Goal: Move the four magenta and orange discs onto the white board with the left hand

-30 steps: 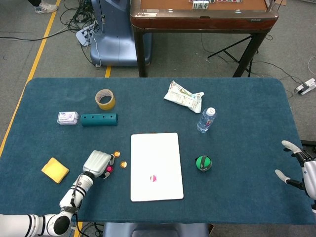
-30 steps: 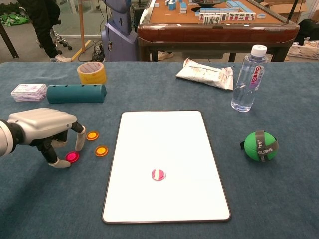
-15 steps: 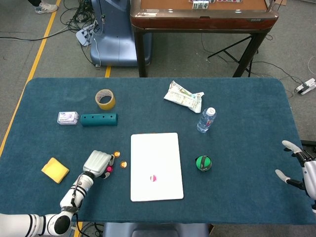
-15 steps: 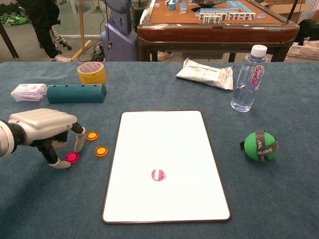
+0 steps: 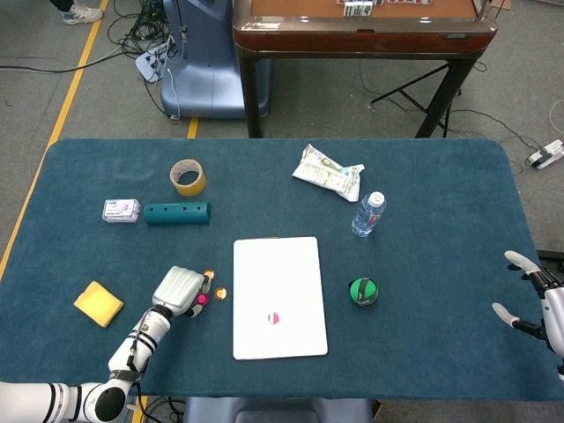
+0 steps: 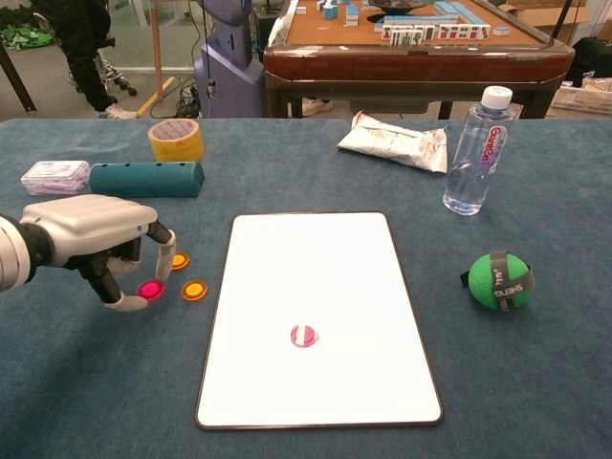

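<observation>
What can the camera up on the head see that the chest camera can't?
Only the head view shows the yellow sponge near the table's left edge and the right hand, open at the far right.

Only the chest view shows the blue tiles on top of the wooden table behind.

Both show the left hand pinching a magenta disc, two orange discs beside it, the white board with one disc on it, the green ball, water bottle and tape roll.
</observation>
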Tool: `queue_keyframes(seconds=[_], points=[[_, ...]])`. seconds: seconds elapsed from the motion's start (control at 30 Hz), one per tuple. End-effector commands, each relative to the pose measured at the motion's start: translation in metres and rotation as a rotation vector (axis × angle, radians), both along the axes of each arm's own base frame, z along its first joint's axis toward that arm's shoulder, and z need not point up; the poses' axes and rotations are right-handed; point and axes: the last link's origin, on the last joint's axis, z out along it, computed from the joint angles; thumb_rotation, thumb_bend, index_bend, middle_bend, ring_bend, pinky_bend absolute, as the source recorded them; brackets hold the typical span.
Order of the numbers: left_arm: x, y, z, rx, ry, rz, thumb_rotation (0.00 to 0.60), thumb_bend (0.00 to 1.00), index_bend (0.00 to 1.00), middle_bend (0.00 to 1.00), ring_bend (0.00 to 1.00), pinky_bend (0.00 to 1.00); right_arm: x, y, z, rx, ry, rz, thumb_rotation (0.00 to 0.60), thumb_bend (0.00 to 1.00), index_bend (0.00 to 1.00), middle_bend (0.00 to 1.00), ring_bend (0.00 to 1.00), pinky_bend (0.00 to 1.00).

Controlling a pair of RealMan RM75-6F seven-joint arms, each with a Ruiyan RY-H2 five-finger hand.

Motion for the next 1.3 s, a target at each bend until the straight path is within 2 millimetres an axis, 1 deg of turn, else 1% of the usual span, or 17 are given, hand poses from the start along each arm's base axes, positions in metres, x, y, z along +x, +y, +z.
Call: queue_keyframes(seconds=[0.03,0.2,0.47,0.6,0.8,1.13,1.3], points=[[0.014,0.000,0.003,0.002,-0.029,-0.030,0.600,0.33,0.64,1.00,1.00,1.00,0.000,0.001,0.000,-0.002,-0.001,0.001,0.600,0.07,0.22,0.36,0.40,0.48],[0.039,0.005,0.002,-0.007,-0.081,-0.065,0.600,0.33,0.64,1.00,1.00,1.00,0.000,0.002,0.002,-0.007,-0.007,0.005,0.600,0.07,0.22,0.36,0.40,0.48],[0.073,0.012,-0.013,-0.016,-0.129,-0.107,0.600,0.33,0.64,1.00,1.00,1.00,-0.001,0.006,0.006,-0.020,-0.018,0.015,0.600,0.07,0.22,0.36,0.40,0.48],[0.087,0.012,-0.022,-0.034,-0.145,-0.126,0.600,0.33,0.64,1.00,1.00,1.00,-0.001,0.008,0.009,-0.031,-0.027,0.020,0.600,0.07,0.22,0.36,0.40,0.48],[0.107,0.006,-0.036,-0.063,-0.151,-0.169,0.600,0.33,0.64,1.00,1.00,1.00,-0.003,0.013,0.014,-0.052,-0.042,0.026,0.600,0.07,0.22,0.36,0.40,0.48],[0.126,0.005,-0.054,-0.075,-0.131,-0.217,0.600,0.33,0.64,1.00,1.00,1.00,-0.006,0.015,0.020,-0.072,-0.061,0.024,0.600,0.07,0.22,0.36,0.40,0.48],[0.127,0.006,-0.059,-0.069,-0.106,-0.226,0.600,0.33,0.62,1.00,1.00,1.00,-0.008,0.015,0.022,-0.074,-0.067,0.023,0.600,0.07,0.22,0.36,0.40,0.48]])
